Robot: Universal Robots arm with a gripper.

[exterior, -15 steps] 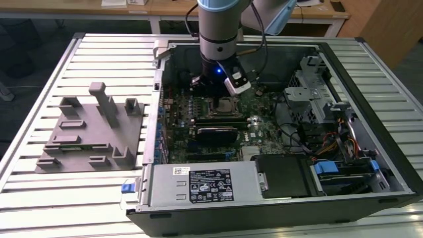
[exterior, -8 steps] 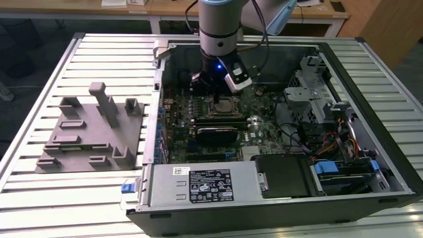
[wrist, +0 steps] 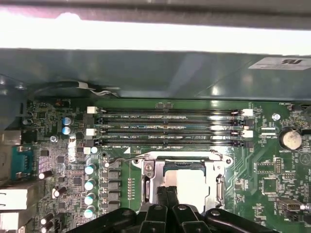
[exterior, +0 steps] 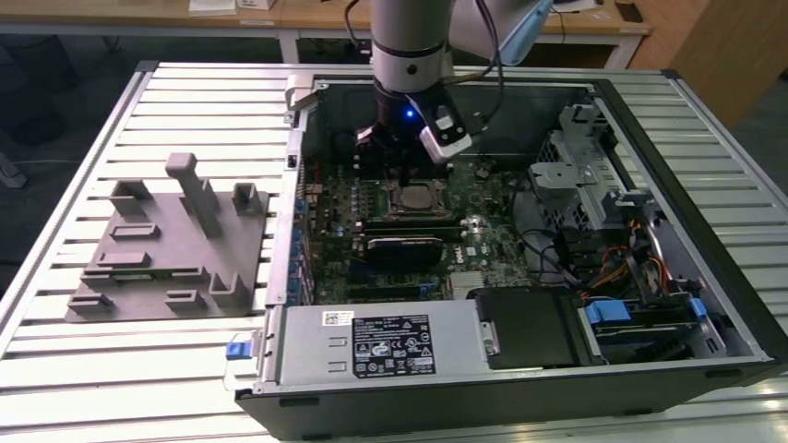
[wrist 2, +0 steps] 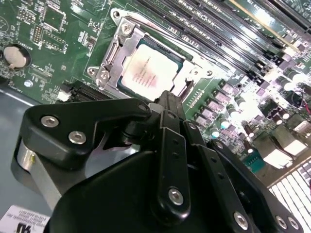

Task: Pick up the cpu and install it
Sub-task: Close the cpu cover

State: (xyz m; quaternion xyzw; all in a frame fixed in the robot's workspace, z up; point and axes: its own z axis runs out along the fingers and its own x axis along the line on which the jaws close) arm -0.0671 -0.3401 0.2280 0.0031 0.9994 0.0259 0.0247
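The cpu (wrist 2: pixel 148 73) lies flat inside the socket (wrist 2: pixel 109 58) on the motherboard (wrist 2: pixel 43 43) — seated square, so the install looks largely done — while the gripper (wrist 2: pixel 168 97), fingers pressed together and carrying nothing, hangs at the socket's edge — contact unclear

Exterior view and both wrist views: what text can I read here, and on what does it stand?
Little text reads reliably.
On the big label on the power supply: print too small.
On the small sticker beside it: too small.
On the cpu top: faint print, blurred.
Along the memory slots: white board lettering, "DIMM" and "CPU1".
On the case wall sticker: blurred.
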